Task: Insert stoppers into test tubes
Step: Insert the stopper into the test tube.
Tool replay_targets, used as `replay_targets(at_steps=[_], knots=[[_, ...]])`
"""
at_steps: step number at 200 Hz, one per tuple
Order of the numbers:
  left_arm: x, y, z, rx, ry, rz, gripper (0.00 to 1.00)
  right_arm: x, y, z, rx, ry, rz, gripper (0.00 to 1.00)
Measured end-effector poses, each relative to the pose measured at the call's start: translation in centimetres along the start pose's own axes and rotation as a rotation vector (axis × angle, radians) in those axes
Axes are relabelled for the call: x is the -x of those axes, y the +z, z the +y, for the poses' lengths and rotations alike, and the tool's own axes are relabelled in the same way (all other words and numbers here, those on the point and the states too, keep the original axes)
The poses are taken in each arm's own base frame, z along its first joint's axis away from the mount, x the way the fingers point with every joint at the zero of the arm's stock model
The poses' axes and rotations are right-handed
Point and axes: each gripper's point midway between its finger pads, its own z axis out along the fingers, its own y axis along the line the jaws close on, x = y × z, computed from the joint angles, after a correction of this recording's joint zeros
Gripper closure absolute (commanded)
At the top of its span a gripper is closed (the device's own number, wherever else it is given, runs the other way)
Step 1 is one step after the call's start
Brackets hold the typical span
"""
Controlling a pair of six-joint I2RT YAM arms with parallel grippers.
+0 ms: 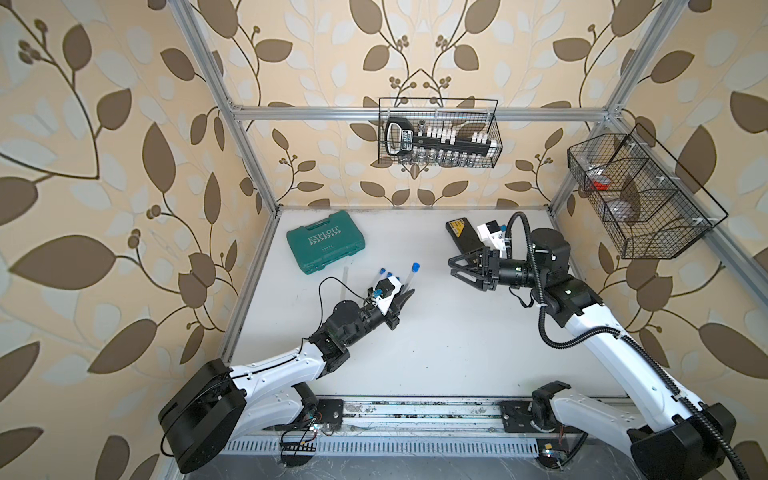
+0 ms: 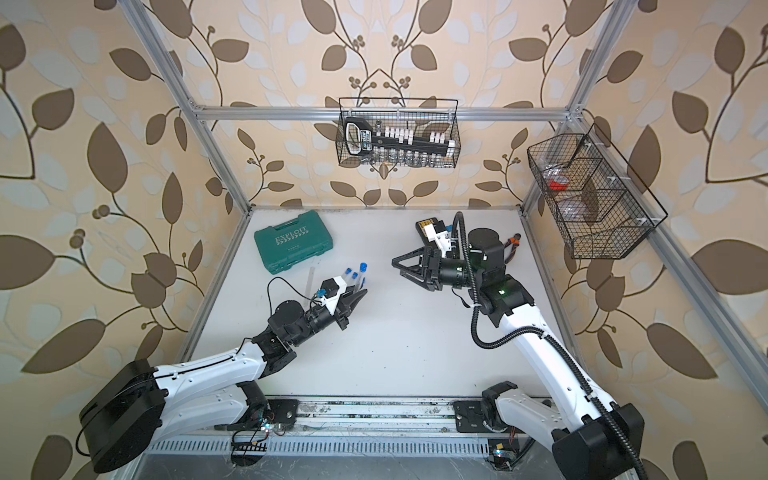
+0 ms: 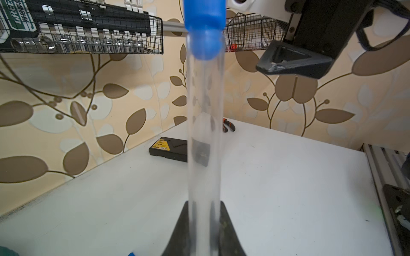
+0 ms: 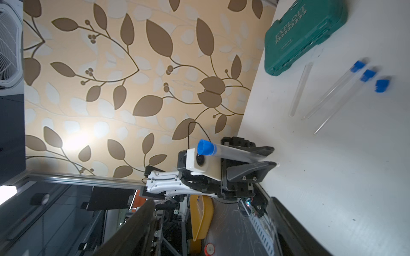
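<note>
Plainly clamps clear test tube [image 1: 411, 277] by its rounded end in left gripper [image 1: 406, 296] — blue stopper [image 1: 415, 266] seated in its mouth, tilted toward one o'clock. Shows jaws of right gripper [image 1: 452, 268] spread wide, at two o'clock. Toward ten o'clock, on table [image 1: 436, 340]: two stoppered tubes [image 4: 330, 92], loose stopper [image 4: 381, 85], bare tube [image 4: 300, 88] — green case [image 1: 326, 241] beyond.

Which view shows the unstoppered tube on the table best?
The right wrist view: the unstoppered tube lies clear beside the green case. In both top views it is a faint streak. The left wrist view misses it.
</note>
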Motion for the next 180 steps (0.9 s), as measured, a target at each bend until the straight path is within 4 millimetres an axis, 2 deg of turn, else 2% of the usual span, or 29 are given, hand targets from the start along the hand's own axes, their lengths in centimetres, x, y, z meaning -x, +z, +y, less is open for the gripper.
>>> replay_targets(at_steps=[20,43,81,122,180], knots=[[0.7,0.1,-0.7,-0.04,-0.024,-0.031,1.0,-0.8,1.4,1.0,0.028,0.031,0.059,0.26],[1.5,0.0,-1.4,-0.087,-0.031,-0.063,1.0,-0.8,2.2,1.2,0.036,0.073,0.081,0.26],[1.8,-0.1,-2.3,-0.136,-0.037,-0.075,1.0,-1.5,3.7,1.4,0.044,0.108,0.127,0.34],[1.8,-0.2,-2.6,-0.154,-0.035,-0.077,1.0,-1.7,4.5,1.2,0.045,0.132,0.146,0.43],[2.1,-0.2,-2.8,-0.167,-0.033,-0.084,1.0,-1.7,4.8,1.1,0.05,0.134,0.15,0.47]])
